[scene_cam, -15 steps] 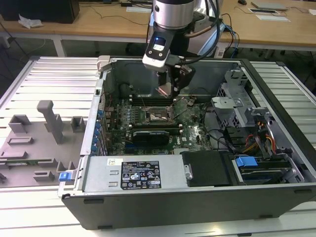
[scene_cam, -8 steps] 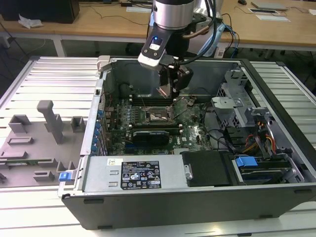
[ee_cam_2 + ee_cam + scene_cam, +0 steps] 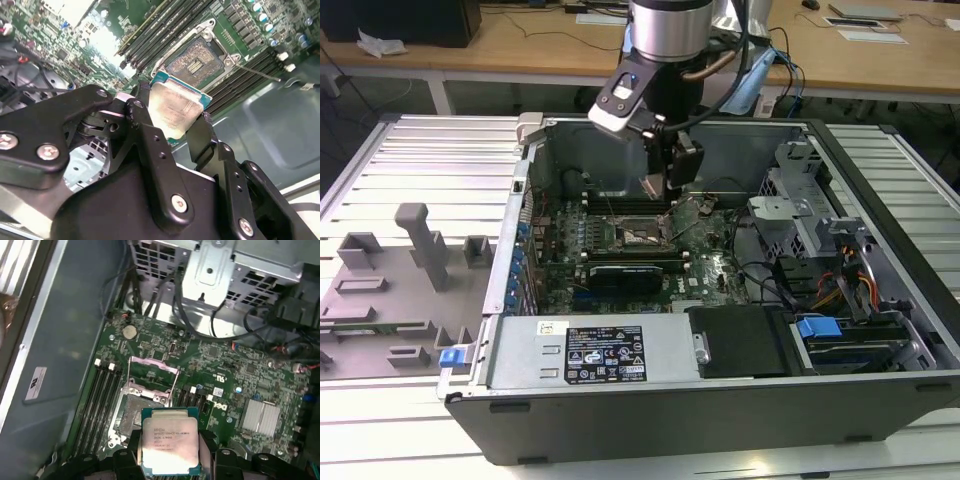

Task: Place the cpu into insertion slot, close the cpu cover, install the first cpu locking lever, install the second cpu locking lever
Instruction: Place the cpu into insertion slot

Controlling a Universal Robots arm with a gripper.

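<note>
- cpu (image 3: pixel 169 442): pale metal top facing up; held by two opposite edges between the black fingers (image 3: pixel 145 130) of the gripper (image 3: pixel 665 185); gripper clenched on the chip, nothing else in it
- chip hangs in the air inside the open computer case (image 3: pixel 720 400); apart from the motherboard (image 3: pixel 225 370); not seated
- insertion slot (image 3: pixel 131 415): bare contact field showing, nothing in it; in the first wrist view it sits just beside and beneath the held chip, one chip corner lapping over the slot's frame
- relation that matters: slot lies below the chip and a little off to one side; my reading is near it, not squarely over it; in the exterior view the gripper hangs by the slot's far edge
- chip close to square, no real long axis; its edges look roughly parallel to the slot's edges in the first wrist view; whether it hangs level I cannot tell
- cpu cover (image 3: pixel 150 364): swung up on the side of the slot away from the chip; board visible through its window; not closed
- locking lever (image 3: pixel 255 71): thin wire standing off beside the slot; looks unlatched
- memory slots (image 3: pixel 102 400) flank the slot; long black card (image 3: pixel 630 272) lies on the slot's near side in the exterior view, well clear of the gripper
</note>
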